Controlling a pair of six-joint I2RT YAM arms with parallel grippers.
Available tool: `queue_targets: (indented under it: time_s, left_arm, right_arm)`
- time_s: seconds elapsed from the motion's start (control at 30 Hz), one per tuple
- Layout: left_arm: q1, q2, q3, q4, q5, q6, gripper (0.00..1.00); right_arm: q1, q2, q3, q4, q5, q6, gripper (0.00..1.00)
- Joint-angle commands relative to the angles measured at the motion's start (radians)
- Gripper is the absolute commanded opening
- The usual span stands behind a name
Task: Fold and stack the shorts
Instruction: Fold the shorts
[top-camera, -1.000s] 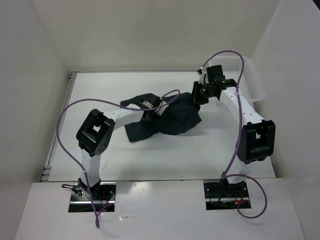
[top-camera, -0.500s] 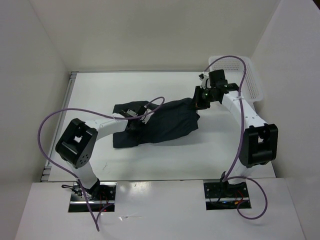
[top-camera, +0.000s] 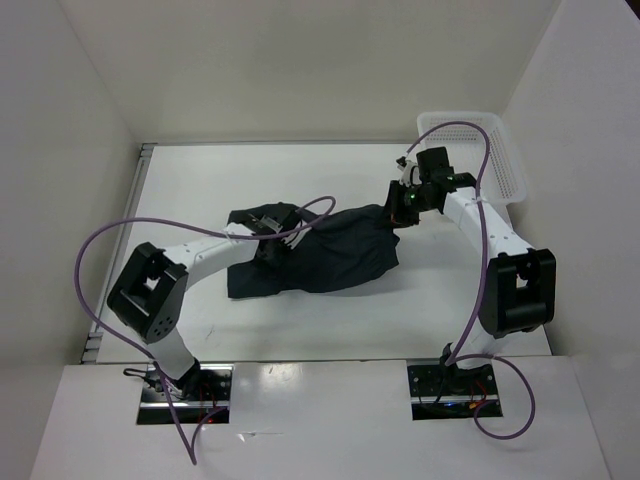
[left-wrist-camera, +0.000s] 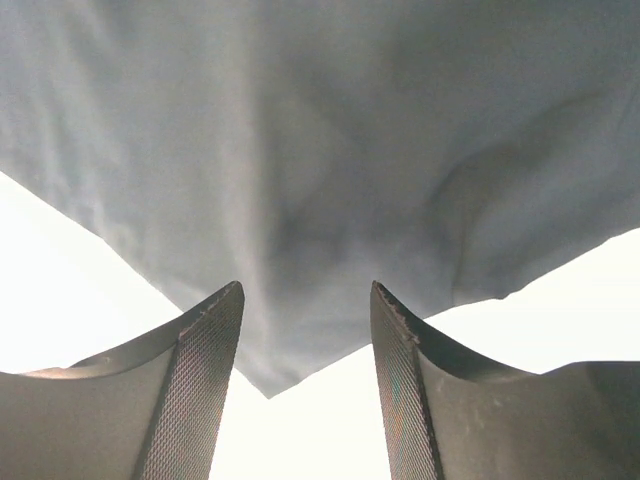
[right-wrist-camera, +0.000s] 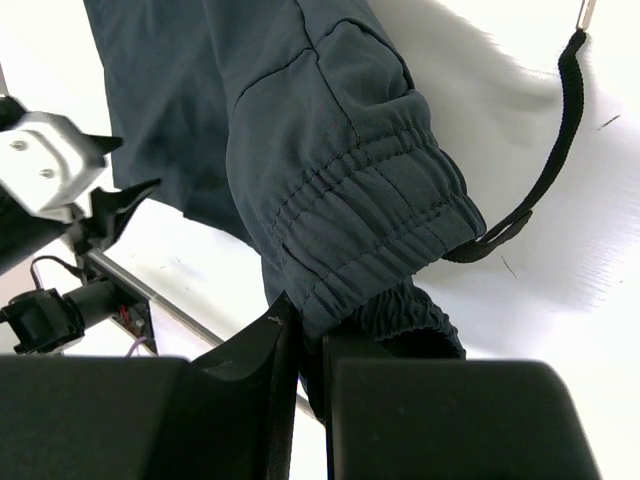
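Insp. note: no legible text, brand, no. or sign in any view. Fabric of the shorts (top-camera: 330, 262) reads plain in top and both wrist views. Base plates (top-camera: 185, 393) carry small dark/red detail, poss. a marking or just wiring; too small to read.

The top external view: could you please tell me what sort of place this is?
Probably a lab test cell, not a home: bare white walls box in a white table, and the left arm and right arm, trailing loose purple cables, are bolted at its near edge.
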Motion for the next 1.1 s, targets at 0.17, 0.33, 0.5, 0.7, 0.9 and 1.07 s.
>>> queue_targets:
  time_s: [0.17, 0.33, 0.5, 0.7, 0.9, 1.07]
  left_arm:
    - [-0.054, 0.016, 0.194, -0.070, 0.109, 0.004, 0.62]
    - [-0.054, 0.112, 0.259, 0.020, 0.125, 0.004, 0.62]
    - [-0.033, 0.215, 0.282, 0.090, 0.148, 0.004, 0.62]
    - [-0.010, 0.339, 0.392, 0.183, 0.158, 0.004, 0.62]
    - [-0.010, 0.425, 0.437, 0.205, 0.263, 0.004, 0.63]
    - [-0.010, 0.500, 0.545, 0.196, 0.364, 0.004, 0.63]
  right_arm:
    - [-0.005, -0.010, 0.041, 0.052, -0.029, 0.012, 0.00]
    - [-0.005, -0.010, 0.050, 0.052, -0.010, 0.012, 0.00]
    - [-0.005, -0.010, 0.072, 0.052, -0.009, 0.012, 0.00]
    - [-0.005, -0.010, 0.116, 0.043, -0.009, 0.021, 0.00]
    - [-0.005, -0.029, 0.147, 0.043, 0.021, 0.112, 0.00]
    - [-0.005, 0.031, 0.250, 0.043, 0.095, 0.187, 0.00]
